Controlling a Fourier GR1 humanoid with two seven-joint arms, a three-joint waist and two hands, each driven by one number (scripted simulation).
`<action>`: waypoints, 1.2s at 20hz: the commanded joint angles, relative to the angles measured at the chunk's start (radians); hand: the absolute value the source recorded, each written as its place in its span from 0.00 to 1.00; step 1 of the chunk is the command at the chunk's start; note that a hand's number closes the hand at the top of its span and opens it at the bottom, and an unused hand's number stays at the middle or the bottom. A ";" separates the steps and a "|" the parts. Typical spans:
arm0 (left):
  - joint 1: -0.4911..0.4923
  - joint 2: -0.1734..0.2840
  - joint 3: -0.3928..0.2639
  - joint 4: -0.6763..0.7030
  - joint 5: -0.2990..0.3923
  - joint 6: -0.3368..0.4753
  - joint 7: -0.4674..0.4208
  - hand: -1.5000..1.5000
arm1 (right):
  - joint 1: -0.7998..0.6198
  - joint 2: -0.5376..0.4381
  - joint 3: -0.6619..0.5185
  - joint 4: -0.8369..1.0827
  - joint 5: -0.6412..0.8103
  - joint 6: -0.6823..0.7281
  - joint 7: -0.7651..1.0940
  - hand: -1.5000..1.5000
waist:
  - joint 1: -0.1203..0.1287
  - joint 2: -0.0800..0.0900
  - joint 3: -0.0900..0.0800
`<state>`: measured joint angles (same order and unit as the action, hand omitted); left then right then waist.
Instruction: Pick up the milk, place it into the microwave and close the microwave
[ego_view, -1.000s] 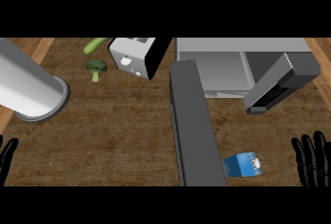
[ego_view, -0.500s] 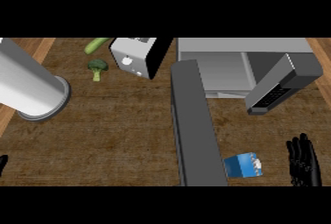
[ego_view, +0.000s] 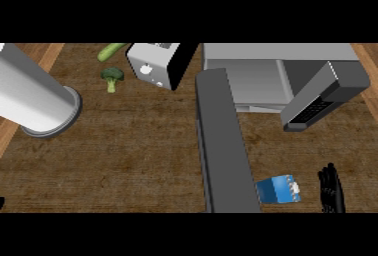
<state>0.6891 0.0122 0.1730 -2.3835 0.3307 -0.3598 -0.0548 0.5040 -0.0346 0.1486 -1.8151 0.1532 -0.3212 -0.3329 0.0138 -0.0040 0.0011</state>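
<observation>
Milk (ego_view: 280, 190): small blue carton, white patch, lying near right hand (ego_view: 331, 189), fingers straight, empty.

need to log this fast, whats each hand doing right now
Left hand: only a dark sliver at the lower left edge, state cannot be told.
Right hand: open, holding nothing, just right of the blue milk carton.

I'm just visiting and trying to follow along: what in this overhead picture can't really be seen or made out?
- Left hand: head view, only a sliver at the left edge; its fingers cannot be judged.
- Right hand: wrist and forearm cut off by the lower edge.
- Microwave interior: partly hidden from this steep view by its own top.
- Milk: label too small to read.
- Cucumber: cut by the top edge.
</observation>
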 joint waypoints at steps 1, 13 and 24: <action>0.032 0.013 0.072 -0.105 0.164 -0.023 0.001 0.00 | -0.049 0.013 -0.040 0.204 -0.018 0.001 -0.112 0.00 | 0.005 0.001 0.000; 0.119 -0.011 0.104 -0.102 0.192 -0.114 -0.045 0.00 | -0.165 0.002 -0.125 0.554 -0.038 0.034 -0.370 0.00 | 0.002 0.001 0.000; 0.169 0.004 0.122 -0.093 0.248 -0.161 -0.064 0.00 | -0.407 0.010 -0.250 0.921 -0.143 0.131 -0.581 0.00 | 0.006 0.002 0.001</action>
<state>0.8212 0.0196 0.2801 -2.3597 0.4278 -0.5020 -0.1374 0.1560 -0.0523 -0.0805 -0.9903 0.0299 -0.1996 -0.8441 0.0189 -0.0018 0.0017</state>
